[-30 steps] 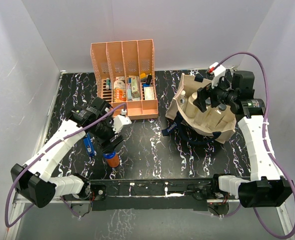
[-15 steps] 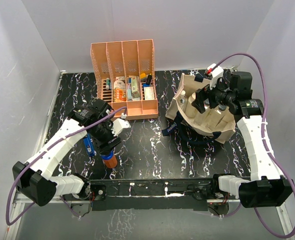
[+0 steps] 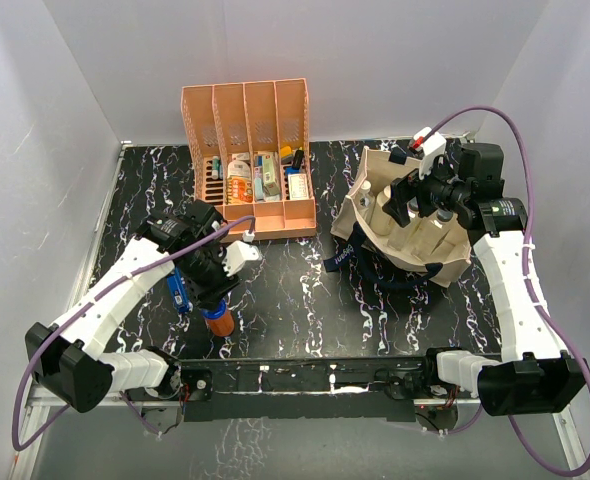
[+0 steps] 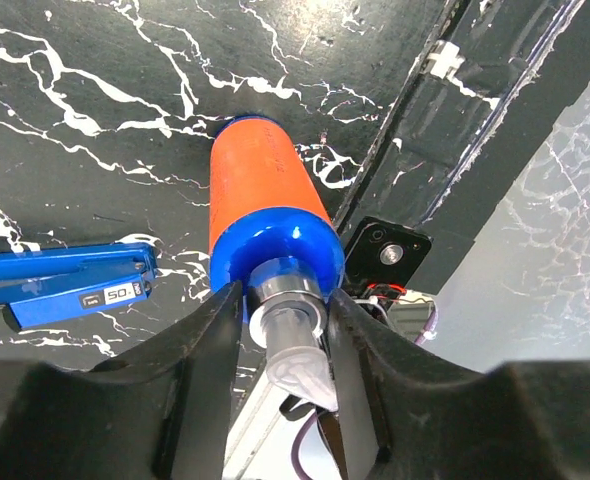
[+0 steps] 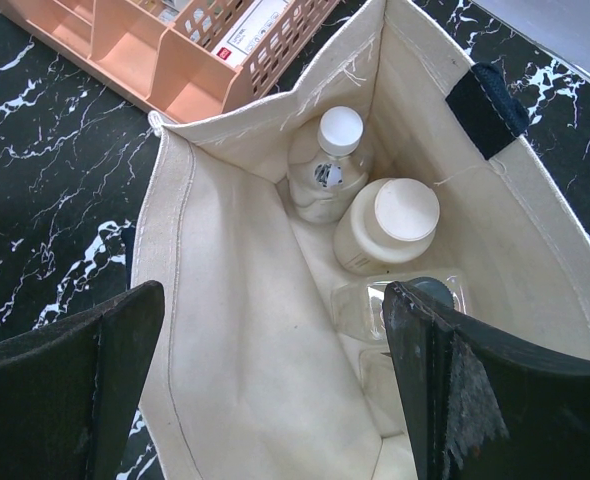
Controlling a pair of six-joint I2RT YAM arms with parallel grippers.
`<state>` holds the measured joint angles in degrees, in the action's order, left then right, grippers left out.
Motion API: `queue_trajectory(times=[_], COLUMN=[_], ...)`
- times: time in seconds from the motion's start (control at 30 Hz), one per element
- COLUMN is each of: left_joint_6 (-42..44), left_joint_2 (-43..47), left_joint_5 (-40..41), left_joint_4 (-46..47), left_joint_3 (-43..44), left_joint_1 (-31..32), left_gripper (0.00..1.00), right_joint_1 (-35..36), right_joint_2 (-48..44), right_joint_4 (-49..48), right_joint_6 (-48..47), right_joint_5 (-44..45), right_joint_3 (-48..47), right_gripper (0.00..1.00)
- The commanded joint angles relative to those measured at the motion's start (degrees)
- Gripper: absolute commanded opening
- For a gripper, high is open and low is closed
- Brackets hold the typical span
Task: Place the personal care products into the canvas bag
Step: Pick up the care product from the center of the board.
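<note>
Overhead, we have the left end effector (image 3: 218, 298) down low at the near left of the worktop (image 3: 305, 285), right over the orange-brown blue-capped bottle (image 3: 222, 323). From up here, though, the arm hides how the fingers meet it.

The left wrist camera fills that in. We're looking down the bottle from its cap end, and a silvery pump neck sits between the two fingers (image 4: 200, 350). They hug it on both sides with hardly a sliver showing. Clenched on it, or only just beside it? We cannot tell.

The bottle stands upright on the worktop, long axis vertical, blue cap up, base close to the near edge. Just to its left the small blue stapler (image 4: 63, 285) lies flat, and overhead we see it stretched out near to far.

Over on the right, the canvas bag (image 3: 360, 215) stands open-mouthed, well apart from that upright bottle. The orange file rack (image 3: 245, 120) stands at the far side, left of the bag.

The right end effector (image 3: 405, 207) hangs above the bag's mouth, released, fingers spread wide with nothing between them. Its wrist camera lets us see inside. There's a clear pale-capped bottle (image 5: 325, 175), a white cylinder (image 5: 385, 230) touching it, and a clear square bottle (image 5: 375, 305) partly hidden behind one finger. The first two stand cap up.
</note>
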<state>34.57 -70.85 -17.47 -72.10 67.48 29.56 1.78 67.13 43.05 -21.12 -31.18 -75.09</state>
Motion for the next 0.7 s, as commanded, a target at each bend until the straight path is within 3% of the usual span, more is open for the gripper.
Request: queue_trajectory(times=[0.0,0.27,0.4,0.67], left_joint_6=[0.86,0.96,0.52,0.16], left_joint_2=[0.98,-1.71,-4.89,-14.88], left_joint_5=[-1.63,-5.52,-6.74,-1.9], left_joint_4=[-1.26,-0.32,0.81,5.57], left_joint_3=[0.27,6.56,12.31,23.6], left_joint_1=[-0.24,0.02,2.09,13.05], left_gripper=[0.33,0.0,0.0,0.0], right_joint_1=[0.29,0.25,0.4,0.33], right_joint_2=[-0.92,-0.94,-1.01,-2.42], right_joint_4=[-2.29,-2.05,-1.6,-0.41], right_joint_6=[-0.49,-0.49,-0.58,-0.37], right_joint_5=[0.7,1.57,1.91,2.58], right_joint_3=[0.54,-0.02,-0.54,-0.25], right_gripper=[0.93,0.93,0.93,0.93])
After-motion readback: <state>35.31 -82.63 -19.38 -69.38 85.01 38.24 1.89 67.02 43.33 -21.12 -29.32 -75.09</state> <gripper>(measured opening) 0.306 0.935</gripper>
